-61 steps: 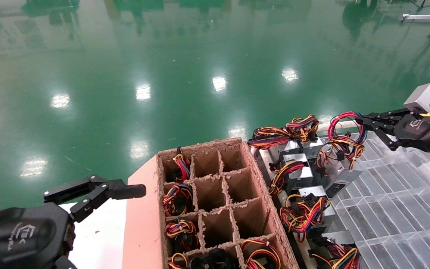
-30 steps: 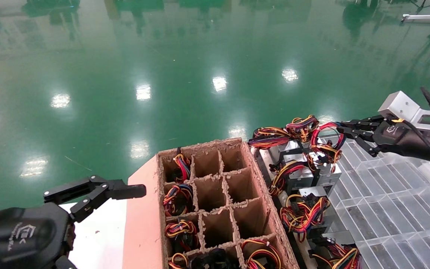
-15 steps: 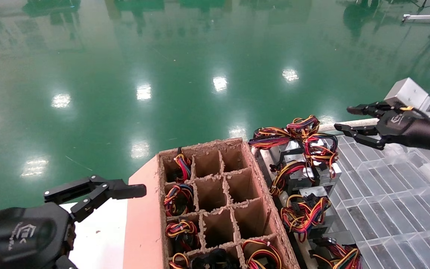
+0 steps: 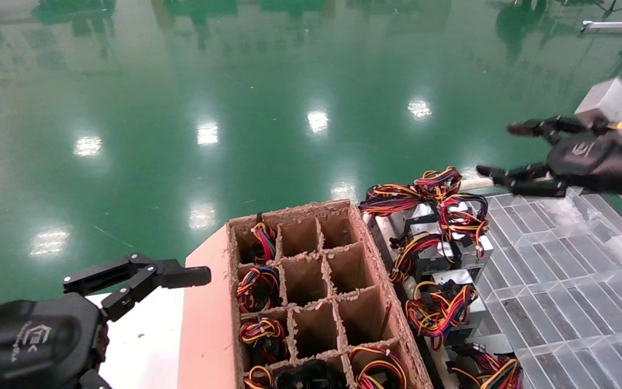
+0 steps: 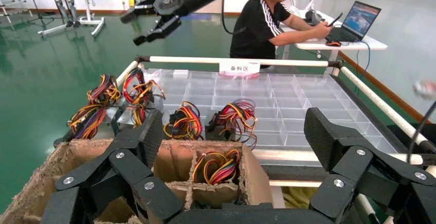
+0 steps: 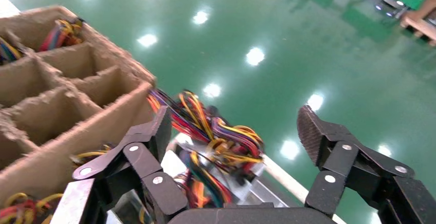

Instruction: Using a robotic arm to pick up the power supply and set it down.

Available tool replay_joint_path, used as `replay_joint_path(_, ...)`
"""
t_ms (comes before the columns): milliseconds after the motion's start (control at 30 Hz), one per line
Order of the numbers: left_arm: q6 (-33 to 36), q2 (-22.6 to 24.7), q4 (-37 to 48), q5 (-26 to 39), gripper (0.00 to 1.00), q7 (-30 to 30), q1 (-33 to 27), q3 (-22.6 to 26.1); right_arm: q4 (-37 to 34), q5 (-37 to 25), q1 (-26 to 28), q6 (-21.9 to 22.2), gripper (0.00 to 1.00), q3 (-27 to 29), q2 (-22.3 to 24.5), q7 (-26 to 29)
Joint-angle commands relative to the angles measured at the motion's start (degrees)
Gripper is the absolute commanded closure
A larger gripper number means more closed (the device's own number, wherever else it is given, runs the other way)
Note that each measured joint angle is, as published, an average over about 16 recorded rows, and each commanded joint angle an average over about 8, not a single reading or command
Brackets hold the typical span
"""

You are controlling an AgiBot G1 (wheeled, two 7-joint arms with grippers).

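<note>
The power supply, a grey box with a coil of red, yellow and black wires, rests in the row of like units at the near-left edge of the clear tray. My right gripper, on the robotic arm with the silver box module, hovers open and empty above and to the right of it. In the right wrist view the right gripper spreads wide over coloured wire bundles, touching none. My left gripper stays parked open at the lower left, and the left wrist view shows the left gripper empty.
A cardboard divider crate stands left of the tray; some cells hold wired units, the middle cells are hollow. More power supplies line the tray's left side. A white rail bounds the tray's far edge. A seated person works beyond the tray.
My right gripper carried the power supply by its wires down and left into the row, opened, then rose up and to the right, empty. The left arm has not moved.
</note>
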Motion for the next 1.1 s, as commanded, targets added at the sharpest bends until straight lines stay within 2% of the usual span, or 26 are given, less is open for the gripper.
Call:
replay_joint_path(33,0.0,0.0,0.0,0.0,0.0,0.0,0.0,0.0,2.25,1.09,-1.59,-0.39,0.0,0.6,0.36,1.05)
replay_joint_path(1100,0.0,0.0,0.0,-0.01,0.0,0.01,-0.01,0.01,37.87,18.37,-26.86,-6.56,0.0,10.17,6.05,17.66)
